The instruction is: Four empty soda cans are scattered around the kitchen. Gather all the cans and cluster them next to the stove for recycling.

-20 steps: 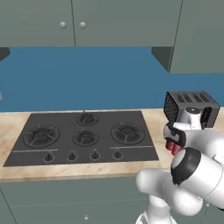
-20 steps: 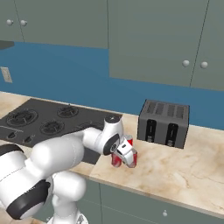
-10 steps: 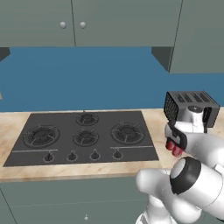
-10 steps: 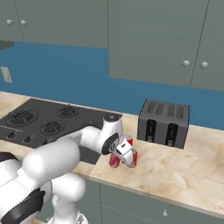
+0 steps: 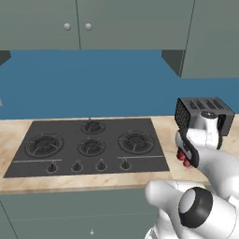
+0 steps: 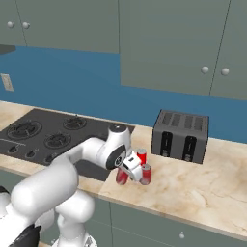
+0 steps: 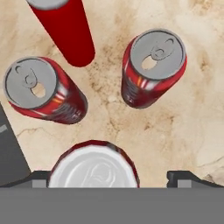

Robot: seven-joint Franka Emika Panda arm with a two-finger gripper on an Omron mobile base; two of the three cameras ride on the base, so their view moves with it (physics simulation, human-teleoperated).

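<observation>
Beside the stove (image 5: 88, 145) | jaws released, hand lifted slightly | four soda cans (image 7: 153, 68) clustered | bench (image 6: 202, 188) free rightward

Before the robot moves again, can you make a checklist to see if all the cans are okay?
1. Four cans on the counter: ok, counted in the hand view.
2. Cans upright: ok. The nearest can, left can, right can and far can all stand.
3. Cans next to the stove: ok, just off its right edge.
4. Gripper open: ok, fingers wide apart.
5. Nearest can let go: ok, it sits loose between the fingers.
</observation>
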